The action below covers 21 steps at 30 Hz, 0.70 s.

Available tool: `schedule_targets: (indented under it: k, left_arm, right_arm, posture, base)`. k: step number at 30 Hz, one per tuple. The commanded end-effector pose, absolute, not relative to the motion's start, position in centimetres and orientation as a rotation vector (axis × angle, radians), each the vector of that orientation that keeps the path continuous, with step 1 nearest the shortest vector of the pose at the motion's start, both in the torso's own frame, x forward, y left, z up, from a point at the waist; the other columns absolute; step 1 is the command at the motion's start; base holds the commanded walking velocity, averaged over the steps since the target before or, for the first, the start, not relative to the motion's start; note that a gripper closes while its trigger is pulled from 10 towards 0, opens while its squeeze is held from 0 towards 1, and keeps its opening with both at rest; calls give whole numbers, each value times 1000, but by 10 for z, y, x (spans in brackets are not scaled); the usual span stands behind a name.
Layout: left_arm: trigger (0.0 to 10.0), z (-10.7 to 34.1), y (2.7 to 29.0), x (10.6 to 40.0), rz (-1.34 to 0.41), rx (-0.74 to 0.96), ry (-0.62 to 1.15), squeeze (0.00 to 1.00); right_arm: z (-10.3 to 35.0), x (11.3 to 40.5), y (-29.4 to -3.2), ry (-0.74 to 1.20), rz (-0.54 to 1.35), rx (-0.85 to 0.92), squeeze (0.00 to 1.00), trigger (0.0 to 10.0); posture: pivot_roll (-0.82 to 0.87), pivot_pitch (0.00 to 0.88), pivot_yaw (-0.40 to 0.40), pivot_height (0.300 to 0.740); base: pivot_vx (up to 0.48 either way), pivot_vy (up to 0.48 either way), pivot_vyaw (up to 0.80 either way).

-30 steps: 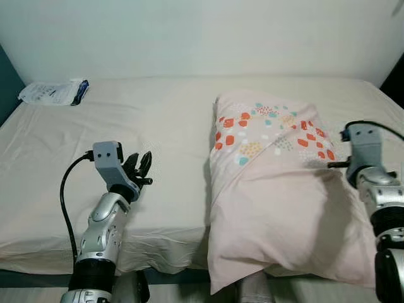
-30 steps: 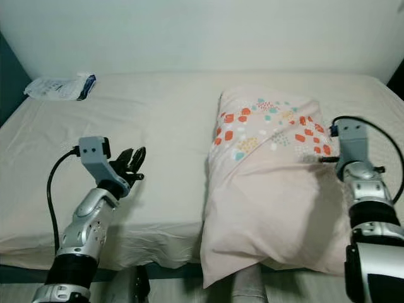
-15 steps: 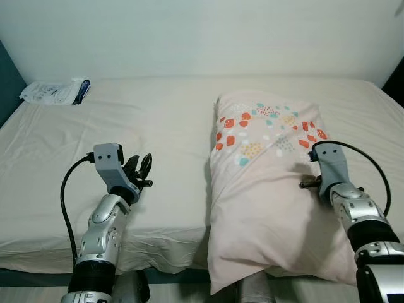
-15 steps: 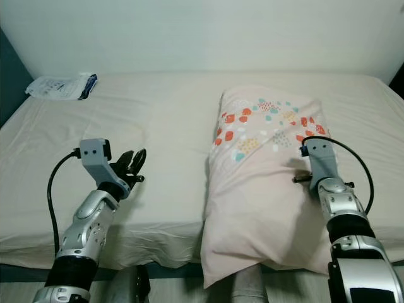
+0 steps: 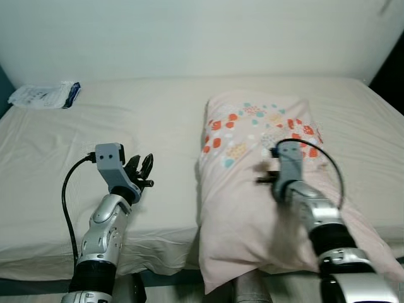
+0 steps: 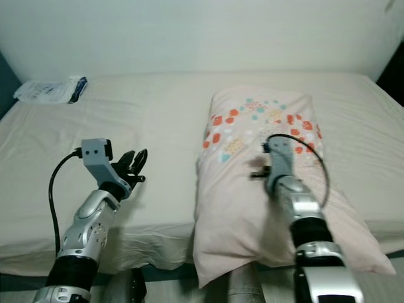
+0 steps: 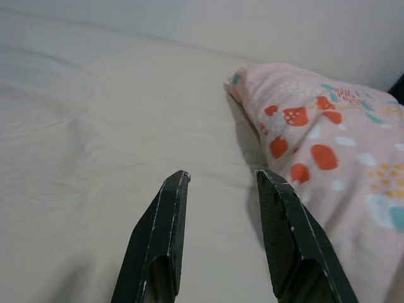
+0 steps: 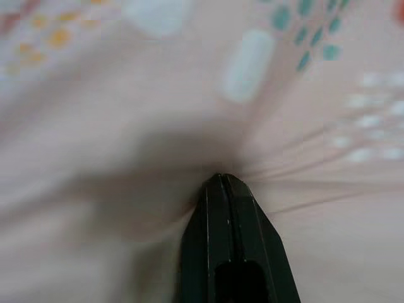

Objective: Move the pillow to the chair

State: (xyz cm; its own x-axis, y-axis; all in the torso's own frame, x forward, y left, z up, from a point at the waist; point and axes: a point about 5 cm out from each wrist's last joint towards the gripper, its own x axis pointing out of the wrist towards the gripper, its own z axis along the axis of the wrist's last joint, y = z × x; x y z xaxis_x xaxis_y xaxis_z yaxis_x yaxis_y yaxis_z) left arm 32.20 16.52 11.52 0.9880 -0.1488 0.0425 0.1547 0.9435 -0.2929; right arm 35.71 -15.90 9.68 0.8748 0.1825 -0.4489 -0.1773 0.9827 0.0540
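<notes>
a packet (image 5: 43,95) is seen at the bed's (image 5: 151,113) far left corner. the left gripper (image 7: 221,183) is held over the bare sheet near the front edge, fingers apart and empty. one pillow (image 5: 252,183) lies right of centre, its near end hanging over the bed's edge. the right gripper (image 8: 222,180) is pressed into the pillow's top, fingers together, cloth puckered at the tips. a firmer hold would likely be had if the far edge were taken too. counted: one pillow, one packet, two grippers.
</notes>
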Motion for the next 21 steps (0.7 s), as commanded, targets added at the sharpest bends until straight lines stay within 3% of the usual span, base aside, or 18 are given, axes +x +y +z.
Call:
schedule_targets:
  k: [1, 2, 4, 11, 16, 19, 20, 21]
  left_arm:
    - [10000, 113, 162, 323, -160, -292, -5, 0]
    - [10000, 113, 162, 323, -160, -292, -5, 0]
    - [10000, 114, 160, 323, -165, -293, -8, 0]
    - [10000, 114, 160, 322, -168, -293, -10, 0]
    - [10000, 114, 160, 320, -194, -297, -3, 0]
    - [10000, 114, 158, 319, -229, -307, 5, 0]
    - [10000, 112, 146, 313, -380, -354, 54, 0]
    - [10000, 112, 146, 313, -380, -354, 54, 0]
  right_arm:
    - [92, 355, -123, 505, 306, 68, 0, 10000]
    - [92, 355, -123, 505, 306, 68, 0, 10000]
    - [113, 364, -93, 434, 389, 168, 0, 10000]
    - [148, 376, -94, 273, 389, 265, 0, 10000]
    - [185, 391, -144, 95, 231, 313, 0, 10000]
    - [187, 392, -154, 87, 208, 303, 0, 10000]
    - [187, 391, -174, 91, 173, 271, 0, 10000]
    - [187, 391, -174, 91, 173, 271, 0, 10000]
  posture:
    - [-93, 78, -1, 582]
    - [-93, 78, -1, 582]
    - [-89, 71, -5, 582]
    - [-86, 64, -9, 582]
    - [-91, 58, -8, 582]
    - [-92, 58, -9, 582]
    - [-93, 65, -10, 582]
    - [-93, 65, -10, 582]
  base:
    - [0, 0, 0]
    - [0, 0, 0]
    - [0, 0, 0]
    - [0, 0, 0]
    - [0, 0, 0]
    - [0, 0, 0]
    - [0, 0, 0]
    - [0, 0, 0]
